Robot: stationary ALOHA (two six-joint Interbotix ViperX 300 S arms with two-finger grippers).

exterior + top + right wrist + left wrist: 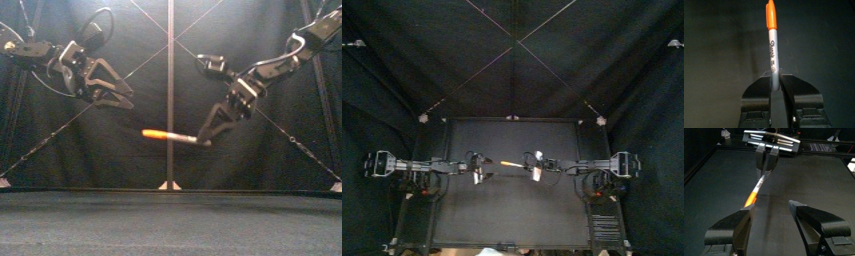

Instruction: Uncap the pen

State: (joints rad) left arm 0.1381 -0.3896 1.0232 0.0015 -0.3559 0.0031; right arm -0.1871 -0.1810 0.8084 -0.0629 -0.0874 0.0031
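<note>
While the marker pen (181, 136) hangs level in the air well above the table (171, 225), it sits mid-table, clear of every edge, with open room all around. The right gripper (205, 138) reaches down from the right, its jaws clamped on the pen's grey right end. The orange cap (155, 133) is still on and points left. The left gripper (120, 100) hovers higher to the left, jaws spread wide, apart from the pen. Only the right wrist view shows print along the pen. The left wrist view shows the cap pointing toward the spread jaws.
</note>
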